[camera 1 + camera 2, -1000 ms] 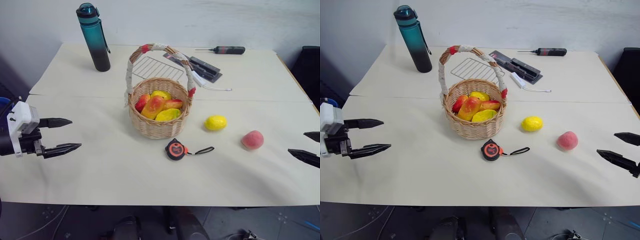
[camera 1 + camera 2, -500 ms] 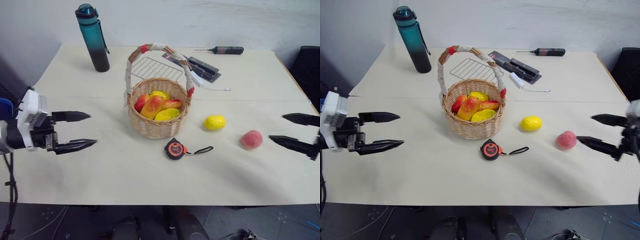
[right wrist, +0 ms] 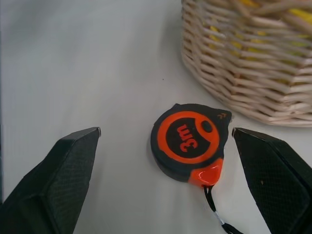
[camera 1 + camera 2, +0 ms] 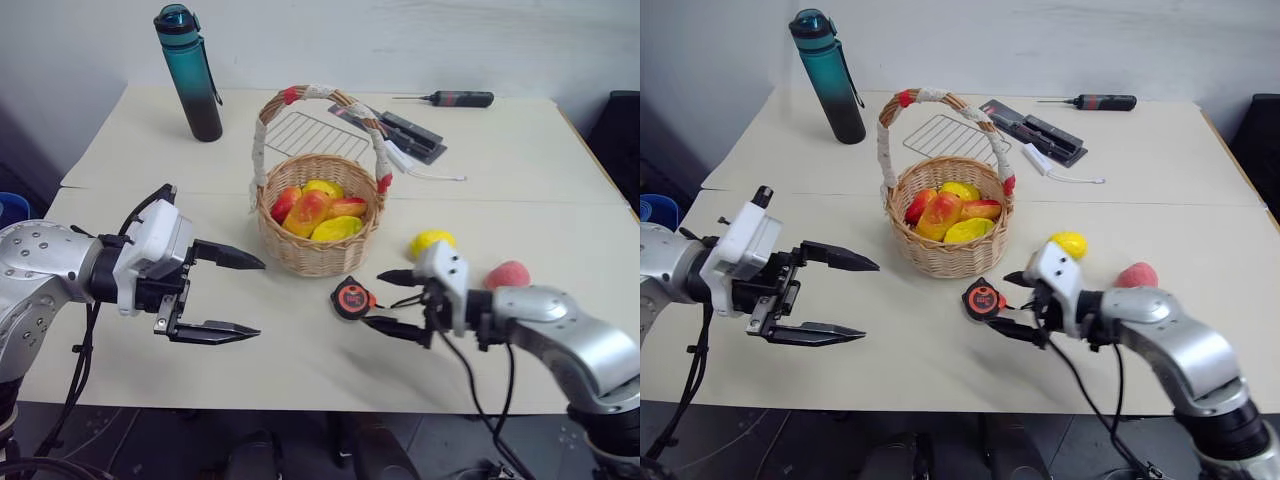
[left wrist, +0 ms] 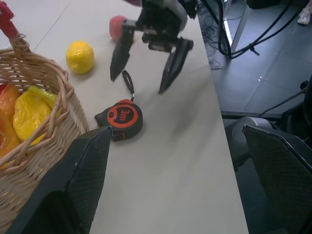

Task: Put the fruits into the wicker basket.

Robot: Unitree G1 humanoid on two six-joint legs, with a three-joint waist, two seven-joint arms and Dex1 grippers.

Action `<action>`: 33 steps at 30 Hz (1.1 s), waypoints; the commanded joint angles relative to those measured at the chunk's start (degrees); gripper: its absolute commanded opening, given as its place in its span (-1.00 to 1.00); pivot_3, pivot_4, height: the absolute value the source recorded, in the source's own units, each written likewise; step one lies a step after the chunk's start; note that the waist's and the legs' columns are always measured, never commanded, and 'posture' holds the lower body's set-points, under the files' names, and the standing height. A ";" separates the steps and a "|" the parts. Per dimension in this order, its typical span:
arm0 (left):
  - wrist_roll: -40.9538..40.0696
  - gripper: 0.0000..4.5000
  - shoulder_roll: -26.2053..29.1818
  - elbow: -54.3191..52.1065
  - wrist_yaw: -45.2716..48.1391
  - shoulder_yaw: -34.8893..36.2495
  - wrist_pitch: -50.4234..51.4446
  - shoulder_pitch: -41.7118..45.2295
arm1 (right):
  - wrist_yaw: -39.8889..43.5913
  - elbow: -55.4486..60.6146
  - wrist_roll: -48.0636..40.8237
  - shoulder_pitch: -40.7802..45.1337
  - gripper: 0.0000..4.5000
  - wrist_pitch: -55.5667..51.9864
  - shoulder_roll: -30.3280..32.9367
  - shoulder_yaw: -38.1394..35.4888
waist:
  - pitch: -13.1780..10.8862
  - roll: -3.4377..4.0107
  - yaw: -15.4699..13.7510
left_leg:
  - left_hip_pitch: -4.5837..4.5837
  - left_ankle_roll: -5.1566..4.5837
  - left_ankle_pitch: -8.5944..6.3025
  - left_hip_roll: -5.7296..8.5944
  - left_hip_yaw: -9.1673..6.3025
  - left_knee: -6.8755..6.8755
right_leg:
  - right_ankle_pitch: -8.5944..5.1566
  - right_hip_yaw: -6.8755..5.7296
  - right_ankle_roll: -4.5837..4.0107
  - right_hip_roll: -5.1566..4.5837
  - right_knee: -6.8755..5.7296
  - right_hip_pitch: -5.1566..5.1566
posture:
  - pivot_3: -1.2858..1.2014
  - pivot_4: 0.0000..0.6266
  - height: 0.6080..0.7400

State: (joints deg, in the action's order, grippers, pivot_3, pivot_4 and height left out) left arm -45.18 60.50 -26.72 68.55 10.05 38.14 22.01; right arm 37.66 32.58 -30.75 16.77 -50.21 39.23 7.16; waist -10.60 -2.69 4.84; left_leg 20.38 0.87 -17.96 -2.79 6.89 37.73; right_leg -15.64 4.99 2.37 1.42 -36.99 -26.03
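The wicker basket [image 4: 318, 228] sits at frame center, fruits inside; a lemon [image 4: 432, 240] and peach [image 4: 508, 273] lie right on the desk [image 4: 300, 340]. Both grippers gape wide and empty: left gripper [image 4: 245, 297], right gripper [image 4: 385, 300] beside the tape measure [image 4: 351, 298].

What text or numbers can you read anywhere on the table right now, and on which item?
"3m": on the orange face of the tape measure, lying by the wicker basket.
Water bottle, screwdriver and the dark flat tools behind the basket: any markings are too small to read.
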 commanded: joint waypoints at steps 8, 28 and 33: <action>-1.35 1.00 -1.19 -0.99 -1.44 -2.19 2.14 5.70 | -10.67 -4.26 9.36 2.34 0.99 -2.28 -7.85 7.49 | 0.03 -0.06 -0.02 | -0.02 -0.20 0.00 0.02 0.03 0.03 | -0.05 0.04 -0.07 0.05 -0.07 -0.02 | 0.03 -0.52 1.00; 0.66 1.00 -7.13 2.17 -2.32 -6.05 0.15 10.42 | 5.23 1.90 -9.36 -6.69 0.37 0.10 0.10 -19.65 | 0.09 -0.17 -0.65 | 0.07 -0.22 -0.03 0.06 -0.01 0.15 | -0.08 0.02 -0.03 0.03 -0.41 -0.18 | 0.03 -0.52 1.00; 0.55 1.00 -10.53 2.44 -2.73 -7.39 -0.31 12.33 | 6.81 -5.37 -12.92 -8.07 0.37 -3.96 12.83 -42.98 | 0.07 -0.21 -0.83 | 0.03 -0.36 -0.11 0.11 -0.04 0.28 | -0.08 0.04 0.08 -0.01 -0.28 0.02 | 0.03 -0.52 1.00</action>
State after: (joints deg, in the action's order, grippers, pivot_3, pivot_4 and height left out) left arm -44.53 50.08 -23.81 65.93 2.18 38.70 33.45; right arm 43.85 28.21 -42.12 8.30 -53.48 50.21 -28.62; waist -10.53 -2.90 4.01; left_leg 20.37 0.50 -18.07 -2.68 6.86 38.00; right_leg -15.71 5.04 2.45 1.42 -37.23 -25.95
